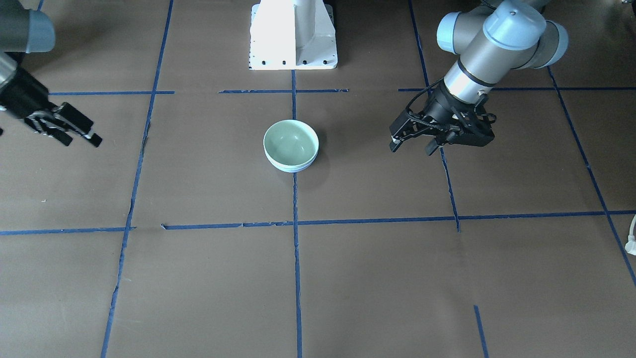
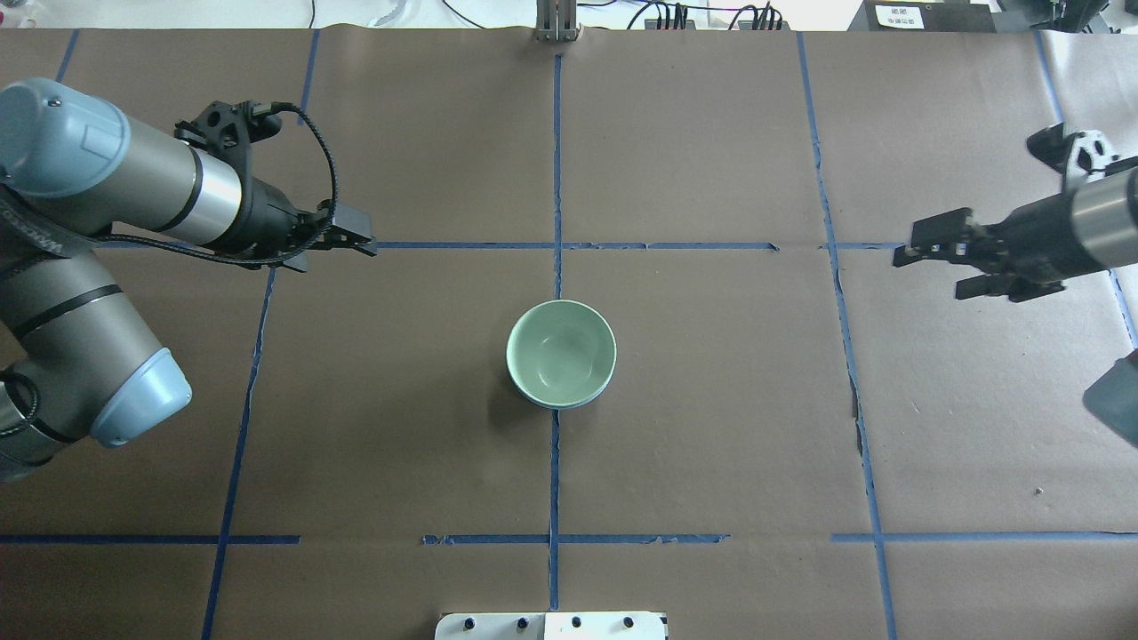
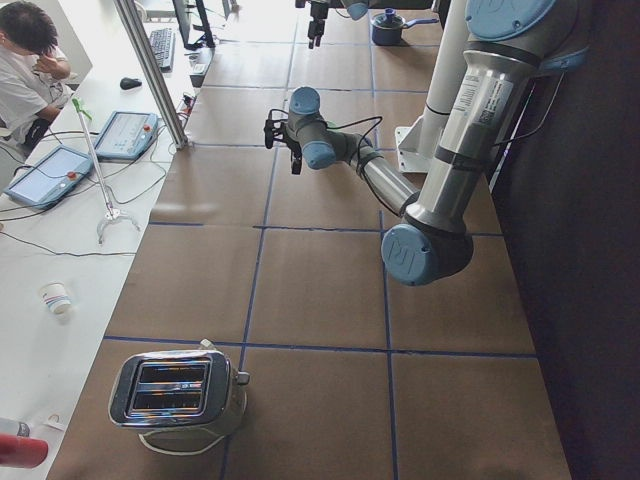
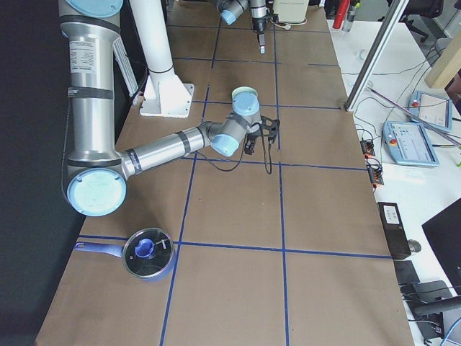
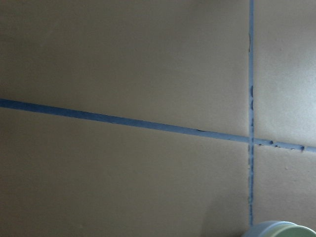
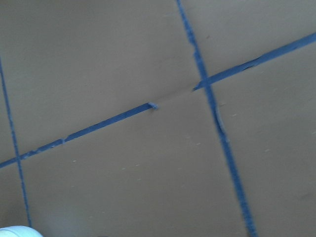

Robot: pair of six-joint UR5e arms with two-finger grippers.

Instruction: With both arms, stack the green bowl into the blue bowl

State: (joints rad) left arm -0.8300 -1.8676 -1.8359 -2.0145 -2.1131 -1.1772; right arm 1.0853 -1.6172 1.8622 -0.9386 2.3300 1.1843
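1. The green bowl point(image 1: 290, 140) is pale mint, round and glossy, with a plain rim and a soft sheen on its inner wall.
2. It sits upright, nested inside the blue bowl point(image 1: 294, 169). Only a thin, pale periwinkle crescent of that bowl's rim and outer wall shows under the green rim.
3. The stacked pair stands near the middle of the table point(image 2: 711, 400), on its brown paper cover. It rests right on the long blue tape line point(image 2: 556, 178) that runs out from the white pedestal point(image 1: 293, 40).
4. The left gripper point(image 1: 412, 146) hangs above the table, well apart from the bowls, with its two black fingers spread.
5. The right gripper point(image 1: 81, 141) is well off on the other side of the bowls. Its fingers are likewise parted and grip nothing.
6. The left wrist view catches a sliver of the stack at its bottom edge: a bluish outer rim with green inside it. The right wrist view shows only a pale curved edge in its bottom corner, too little to tell which bowl it is.
7. Grey lettering point(image 2: 40, 238) runs along the left arm's tube but is too small to read.
8. A white label point(image 3: 482, 95) on the near arm's upright tube carries print that cannot be made out.
9. A white tag point(image 2: 898, 14) on a black box beyond the table's far edge is also illegible.
10. A chrome toaster point(image 3: 180, 390) stands at the table's left end, and no brand can be made out on it.
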